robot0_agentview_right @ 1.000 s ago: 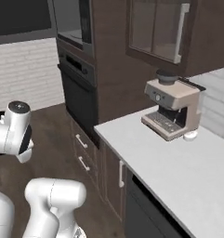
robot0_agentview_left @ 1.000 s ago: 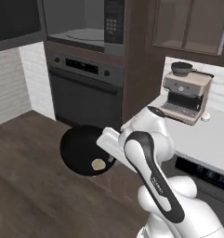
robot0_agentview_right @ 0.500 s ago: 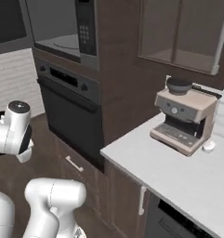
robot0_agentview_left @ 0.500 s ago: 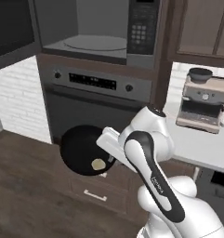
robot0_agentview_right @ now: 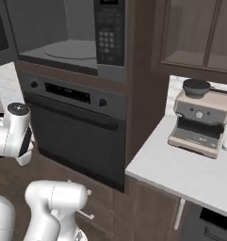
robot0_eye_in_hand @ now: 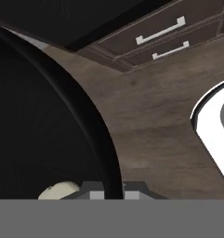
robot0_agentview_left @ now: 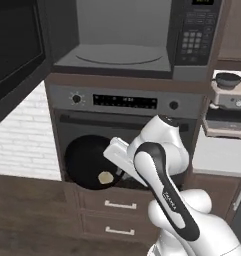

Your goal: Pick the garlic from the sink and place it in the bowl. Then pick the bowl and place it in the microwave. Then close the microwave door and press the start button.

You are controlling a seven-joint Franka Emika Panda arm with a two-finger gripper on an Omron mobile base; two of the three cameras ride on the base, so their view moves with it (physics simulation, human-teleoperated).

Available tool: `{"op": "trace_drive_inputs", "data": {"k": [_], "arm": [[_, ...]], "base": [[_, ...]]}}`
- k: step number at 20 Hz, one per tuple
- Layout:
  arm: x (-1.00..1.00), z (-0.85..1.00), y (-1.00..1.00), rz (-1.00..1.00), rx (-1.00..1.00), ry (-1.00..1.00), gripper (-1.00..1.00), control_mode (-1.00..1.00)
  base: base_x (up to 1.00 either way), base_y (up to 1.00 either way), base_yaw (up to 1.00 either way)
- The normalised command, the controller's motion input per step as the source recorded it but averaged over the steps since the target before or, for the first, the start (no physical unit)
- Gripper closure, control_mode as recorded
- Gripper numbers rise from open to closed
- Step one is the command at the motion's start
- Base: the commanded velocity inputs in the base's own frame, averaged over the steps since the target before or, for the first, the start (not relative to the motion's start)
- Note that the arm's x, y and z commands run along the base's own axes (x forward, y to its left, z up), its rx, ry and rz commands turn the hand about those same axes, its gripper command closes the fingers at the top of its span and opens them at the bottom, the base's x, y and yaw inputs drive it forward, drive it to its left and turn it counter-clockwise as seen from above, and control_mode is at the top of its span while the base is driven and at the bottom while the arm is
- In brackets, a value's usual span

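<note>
Fingers (robot0_eye_in_hand: 95,191) are pinching the bowl (robot0_agentview_left: 87,161) rim, carrying it low before the oven (robot0_agentview_left: 127,131), under the microwave (robot0_agentview_left: 123,37). We are seeing the garlic (robot0_agentview_left: 106,177) lying inside the bowl, so step one looks done. We are judging the lift into the open cavity, door closing and start press as remaining. Microwave door (robot0_agentview_left: 14,65) is running off frame; fingertips are barely showing in the hand view.

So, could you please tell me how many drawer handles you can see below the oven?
2. The upper drawer handle sits just under the oven; the lower drawer handle is directly beneath it. The arm may hide others.
</note>
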Motion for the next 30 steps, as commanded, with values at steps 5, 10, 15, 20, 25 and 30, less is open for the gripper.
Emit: {"op": "trace_drive_inputs", "data": {"k": [5, 10, 15, 20, 25, 30], "arm": [[0.00, 0.00, 0.00, 0.00, 0.00, 0.00, 1.00, 1.00], [0.00, 0.00, 0.00, 0.00, 0.00, 0.00, 1.00, 1.00], [0.00, 0.00, 0.00, 0.00, 0.00, 0.00, 1.00, 1.00], [0.00, 0.00, 0.00, 0.00, 0.00, 0.00, 1.00, 1.00], [0.00, 0.00, 0.00, 0.00, 0.00, 0.00, 1.00, 1.00], [0.00, 0.00, 0.00, 0.00, 0.00, 0.00, 1.00, 1.00]], "base": [[0.13, 0.69, -0.43], [0.01, 0.17, -0.13], [0.40, 0.09, -0.05], [0.16, 0.07, -0.20], [-0.03, 0.30, -0.30], [0.08, 0.38, -0.28]]}}
